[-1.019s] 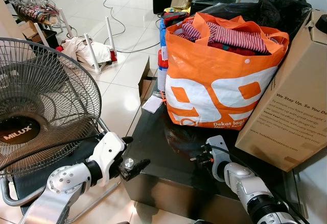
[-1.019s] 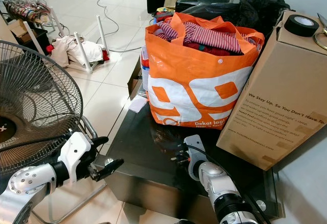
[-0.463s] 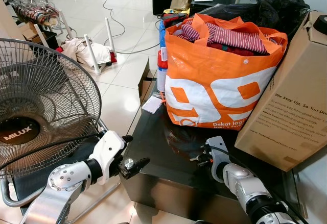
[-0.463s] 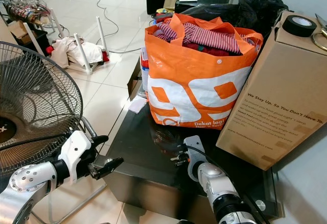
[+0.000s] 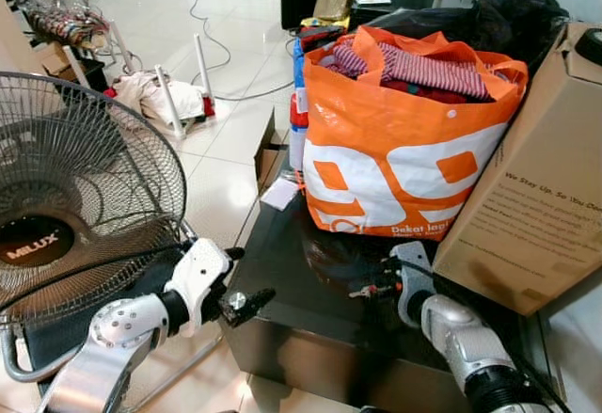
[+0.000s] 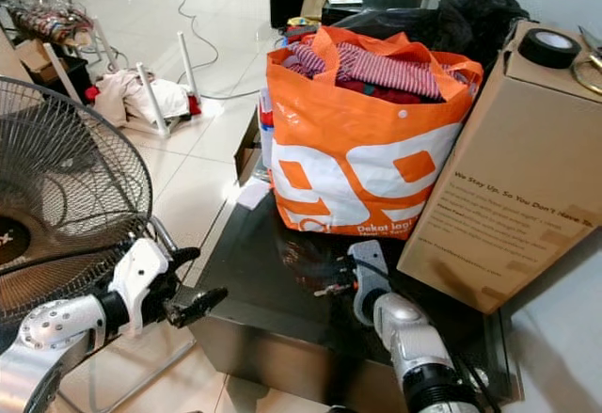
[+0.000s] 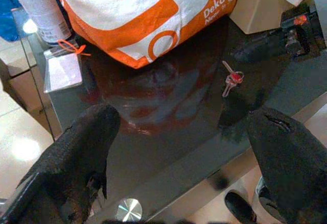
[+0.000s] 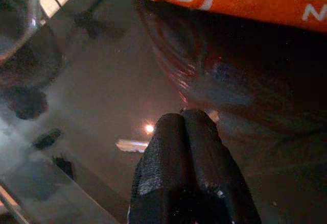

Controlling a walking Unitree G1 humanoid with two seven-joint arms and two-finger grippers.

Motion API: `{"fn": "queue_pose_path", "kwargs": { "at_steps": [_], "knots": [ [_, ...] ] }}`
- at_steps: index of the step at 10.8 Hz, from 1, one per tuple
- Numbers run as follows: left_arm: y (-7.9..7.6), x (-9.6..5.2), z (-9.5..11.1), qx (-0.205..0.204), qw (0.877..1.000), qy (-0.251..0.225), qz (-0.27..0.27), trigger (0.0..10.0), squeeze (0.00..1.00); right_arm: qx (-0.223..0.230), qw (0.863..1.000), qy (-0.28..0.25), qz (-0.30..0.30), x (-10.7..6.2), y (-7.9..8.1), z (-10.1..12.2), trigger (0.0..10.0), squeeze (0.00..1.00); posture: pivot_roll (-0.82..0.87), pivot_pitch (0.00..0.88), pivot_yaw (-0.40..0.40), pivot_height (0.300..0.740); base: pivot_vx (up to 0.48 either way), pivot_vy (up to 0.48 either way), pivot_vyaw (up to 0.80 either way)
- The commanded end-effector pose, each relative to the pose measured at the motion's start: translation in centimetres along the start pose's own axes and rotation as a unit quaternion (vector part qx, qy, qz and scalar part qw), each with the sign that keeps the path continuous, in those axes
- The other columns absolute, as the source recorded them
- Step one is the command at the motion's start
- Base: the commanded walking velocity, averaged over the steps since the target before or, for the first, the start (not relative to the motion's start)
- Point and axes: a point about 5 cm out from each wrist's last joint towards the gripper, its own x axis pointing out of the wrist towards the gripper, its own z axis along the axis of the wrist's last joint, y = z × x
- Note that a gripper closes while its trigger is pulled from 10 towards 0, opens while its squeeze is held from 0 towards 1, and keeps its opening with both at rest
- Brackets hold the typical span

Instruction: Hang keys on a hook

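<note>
A small bunch of keys (image 7: 231, 78) with a red tag lies on the dark glass table (image 5: 282, 272), in front of the orange bag (image 5: 404, 150). My right gripper (image 5: 376, 286) is low over the table with its fingers (image 8: 186, 147) pressed shut; the keys (image 5: 360, 292) sit right at their tips, and I cannot tell if they touch. My left gripper (image 5: 246, 277) is at the table's near left corner, open, its fingers (image 7: 76, 147) wide apart with nothing between them.
A brown cardboard box (image 5: 536, 178) stands right of the bag, with a tape roll (image 6: 549, 46) on top. A spray can (image 7: 38, 9) and a white tag (image 5: 280, 193) are at the table's left edge. A standing fan (image 5: 75, 197) is close on my left. Cables and clutter cover the tiled floor (image 5: 235, 46).
My right gripper has risen a little over the glass, still shut. The left gripper has stayed at the table corner.
</note>
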Motion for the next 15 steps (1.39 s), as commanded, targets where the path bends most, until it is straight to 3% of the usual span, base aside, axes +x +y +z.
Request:
{"fn": "queue_pose_path", "kwargs": {
  "at_steps": [1, 9, 10, 15],
  "knots": [
    [0.0, 0.1, 0.0, 0.005, 1.000, 0.002, -0.004, 10.0, 0.17, -0.010, 1.000, 0.011, -0.004, 0.1, 0.3, -0.3, 10.0, 1.00, -0.03, 0.004, 0.014, 0.740, 0.000, 0.000, 0.00],
    [-0.3, 0.1, -0.2, 0.005, 1.000, 0.005, -0.014, 10.0, 0.17, -0.006, 0.999, 0.032, -0.029, 1.2, 0.7, -0.8, 10.0, 1.00, -0.03, 0.000, 0.012, 0.740, 0.000, 0.000, 0.00],
    [-0.3, 0.1, -0.2, 0.006, 1.000, 0.006, -0.015, 10.0, 0.17, -0.009, 0.999, 0.036, -0.038, 1.5, 0.7, -0.8, 10.0, 0.00, -0.03, 0.000, 0.012, 0.740, 0.000, 0.000, 0.00],
    [-0.3, 0.2, -0.2, 0.003, 1.000, 0.006, -0.015, 10.0, 0.17, -0.015, 0.997, 0.057, -0.056, 1.7, 0.2, -1.5, 10.0, 0.00, -0.03, 0.014, 0.008, 0.740, 0.000, 0.000, 0.00]
  ]
}}
